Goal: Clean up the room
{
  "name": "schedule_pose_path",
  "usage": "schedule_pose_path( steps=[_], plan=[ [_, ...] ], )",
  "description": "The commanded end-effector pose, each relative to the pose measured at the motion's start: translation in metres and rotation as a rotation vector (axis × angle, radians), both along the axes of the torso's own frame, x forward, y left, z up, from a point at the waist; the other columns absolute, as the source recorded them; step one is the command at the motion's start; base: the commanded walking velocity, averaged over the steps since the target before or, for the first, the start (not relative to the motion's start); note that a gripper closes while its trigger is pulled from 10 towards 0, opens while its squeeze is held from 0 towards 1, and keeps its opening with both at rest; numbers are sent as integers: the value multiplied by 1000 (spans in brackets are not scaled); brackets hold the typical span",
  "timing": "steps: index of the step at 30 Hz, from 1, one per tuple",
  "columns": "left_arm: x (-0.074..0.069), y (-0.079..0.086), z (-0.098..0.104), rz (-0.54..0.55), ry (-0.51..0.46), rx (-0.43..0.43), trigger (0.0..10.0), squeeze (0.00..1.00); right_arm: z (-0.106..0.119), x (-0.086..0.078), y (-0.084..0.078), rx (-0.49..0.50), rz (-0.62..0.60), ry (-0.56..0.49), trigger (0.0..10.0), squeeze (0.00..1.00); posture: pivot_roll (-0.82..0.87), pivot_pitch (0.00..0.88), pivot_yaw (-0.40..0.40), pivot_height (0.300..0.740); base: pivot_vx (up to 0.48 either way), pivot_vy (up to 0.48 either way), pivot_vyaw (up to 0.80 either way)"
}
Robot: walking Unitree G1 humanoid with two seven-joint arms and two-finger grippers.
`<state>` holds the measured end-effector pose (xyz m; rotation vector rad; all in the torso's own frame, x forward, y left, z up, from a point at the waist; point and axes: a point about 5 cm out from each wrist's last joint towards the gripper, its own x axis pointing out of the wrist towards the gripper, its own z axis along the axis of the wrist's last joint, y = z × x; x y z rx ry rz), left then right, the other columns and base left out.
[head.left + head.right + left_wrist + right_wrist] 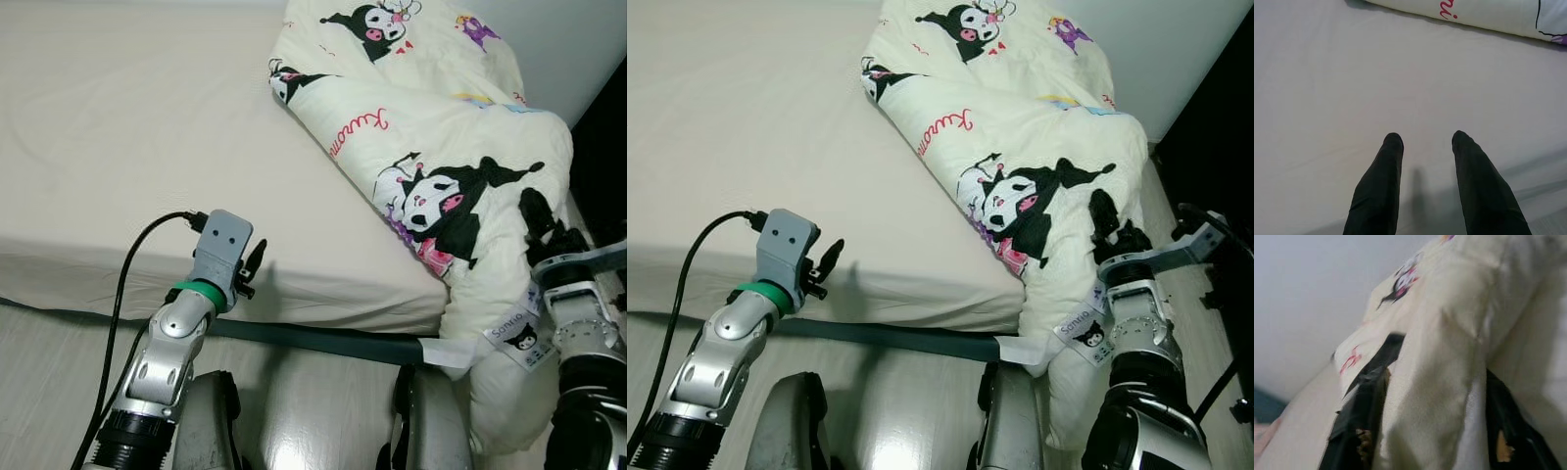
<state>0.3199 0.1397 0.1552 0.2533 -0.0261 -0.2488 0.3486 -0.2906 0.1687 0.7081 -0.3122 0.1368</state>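
Right pincer (545,235) at 4 o'clock — clamped on a fold of the cartoon-print comforter (441,127), bunched along the bed (127,147) from 12 to 4. Left pincer (1422,139) spread apart, empty, over bare sheet. Soft, bulky, light, drapes freely — best held at a corner edge.

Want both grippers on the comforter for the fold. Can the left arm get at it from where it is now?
Probably yes: the left gripper hangs open over bare bed sheet, nothing lying between it and the comforter, which the right gripper already pinches.
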Motion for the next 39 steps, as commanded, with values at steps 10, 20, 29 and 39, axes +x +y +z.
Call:
schedule_pose_path(
  steps=[10,20,29,39],
  plan=[
    [-2,-1,-5,0,27,2,10000,0,-1,1,2,-8,-18,-30,0,0,141,180,101,480,0,0,0],
    [3,1,6,35,-19,-28,10000,0,17,3,93,-422,467,-178,0,0,139,176,99,480,0,0,0],
    [9,27,71,318,-347,-59,10000,0,-18,-22,215,-498,1080,-182,0,0,154,147,81,480,0,0,0],
    [1,13,81,79,-292,-68,10000,0,-46,-107,273,-401,1700,-163,3529,0,173,135,67,480,0,0,0]
  ],
)
